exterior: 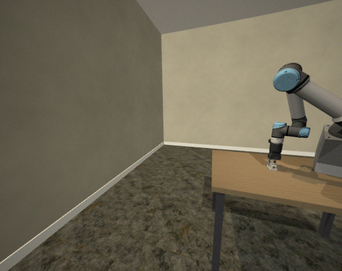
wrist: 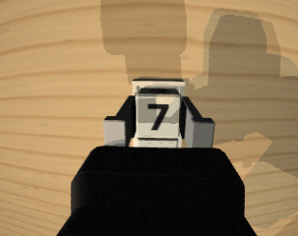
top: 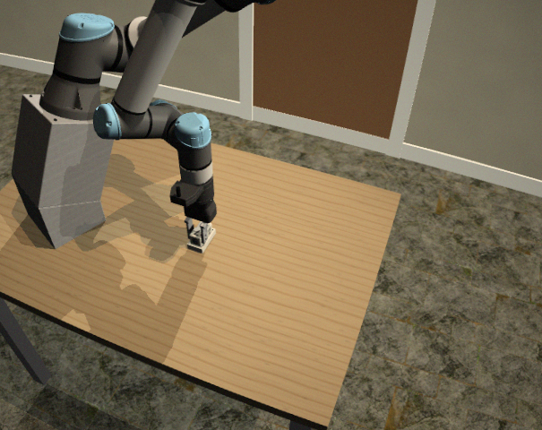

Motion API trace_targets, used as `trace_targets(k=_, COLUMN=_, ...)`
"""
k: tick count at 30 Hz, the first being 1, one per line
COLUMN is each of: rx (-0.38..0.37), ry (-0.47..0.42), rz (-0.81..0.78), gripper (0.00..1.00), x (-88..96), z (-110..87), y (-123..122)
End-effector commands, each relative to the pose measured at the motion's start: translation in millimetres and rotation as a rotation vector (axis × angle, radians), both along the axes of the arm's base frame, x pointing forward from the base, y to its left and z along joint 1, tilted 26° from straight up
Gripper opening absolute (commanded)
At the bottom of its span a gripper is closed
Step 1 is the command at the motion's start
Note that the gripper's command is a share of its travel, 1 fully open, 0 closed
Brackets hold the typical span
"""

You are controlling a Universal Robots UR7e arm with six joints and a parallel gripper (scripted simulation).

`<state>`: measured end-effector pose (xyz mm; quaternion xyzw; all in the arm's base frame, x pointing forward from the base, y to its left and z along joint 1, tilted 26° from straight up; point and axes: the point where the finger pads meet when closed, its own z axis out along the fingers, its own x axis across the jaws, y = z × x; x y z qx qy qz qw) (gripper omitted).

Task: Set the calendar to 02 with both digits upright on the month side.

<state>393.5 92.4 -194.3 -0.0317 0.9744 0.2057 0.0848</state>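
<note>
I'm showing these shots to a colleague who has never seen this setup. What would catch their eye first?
Probably the grey arm with blue joint caps, bent down over the wooden table from its grey pedestal. Next, its tool, shut on a small white cube; the wrist view shows a bold 7 on the cube's upper face. The arm's big shadow sprawls across the table's left part.

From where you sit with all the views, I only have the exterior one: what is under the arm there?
Observer: A small white tray with a cube in it, standing on the table; the pincer is shut on that cube.
Operator: Can you read any digit?
Observer: Yes, the wrist view shows a 7 on the cube's face toward the camera.
Operator: Is the second cube visible?
Observer: Not clearly; the pincer's fingers and the arm cover most of the tray in every view.
</note>
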Motion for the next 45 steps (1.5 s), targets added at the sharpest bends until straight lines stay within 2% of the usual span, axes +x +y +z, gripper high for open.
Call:
trace_targets(k=1, rx=0.000, ry=-0.001, rz=0.000, gripper=0.60, x=0.6, z=-1.6, y=0.6)
trace_targets(k=45, rx=0.000, ry=-0.001, rz=0.000, gripper=0.60, x=1.2, z=-5.2, y=2.3)
